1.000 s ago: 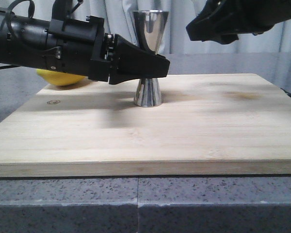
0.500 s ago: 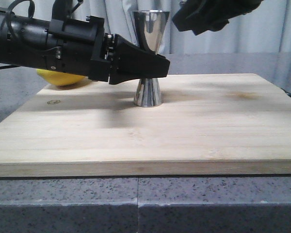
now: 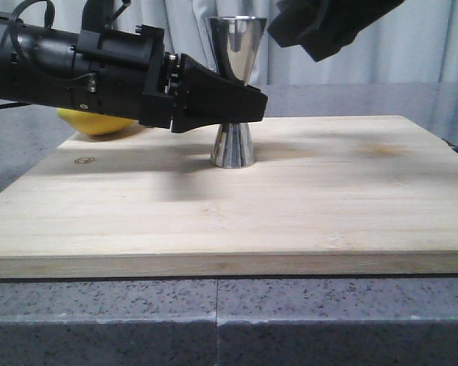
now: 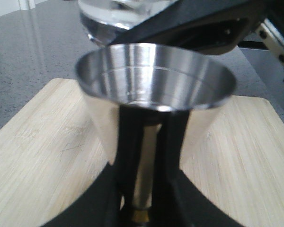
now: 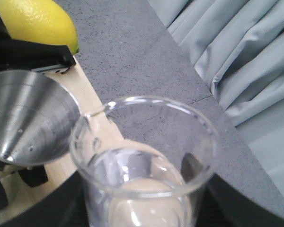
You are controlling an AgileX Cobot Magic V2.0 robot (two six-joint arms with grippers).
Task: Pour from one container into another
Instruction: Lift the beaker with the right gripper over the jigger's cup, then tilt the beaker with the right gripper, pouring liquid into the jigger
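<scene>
Two black grippers share the space over a pale bamboo cutting board (image 3: 305, 198) that lies on a speckled grey stone counter (image 3: 214, 320). The tall shiny steel hourglass-shaped jigger (image 3: 235, 91) stands upright on the far middle part of the board, and the left gripper (image 3: 248, 105) reaches in level from the left and is clamped on its narrow waist; in the left wrist view the two dark fingers (image 4: 128, 156) press against the stem on either side, with a bit of gold band just showing low between them, below the open upper cup of the jigger (image 4: 156, 80). The right gripper (image 3: 320, 27) hangs high just right of the jigger's rim and blocks the front camera's sight of what it carries. The right wrist view shows that load: a small clear glass beaker with a pouring lip (image 5: 142, 161), gripped from below, with clear liquid inside, its lip just beside and slightly above the rim of the steel cup (image 5: 28, 123). From the left wrist camera the beaker's glass base (image 4: 118, 14) shows beyond the far edge of the cup. A yellow lemon (image 3: 99, 120) lies beyond the board's far left corner, mostly hidden behind the left arm in the front view, and pale grey curtains (image 3: 435, 38) hang behind the counter.
</scene>
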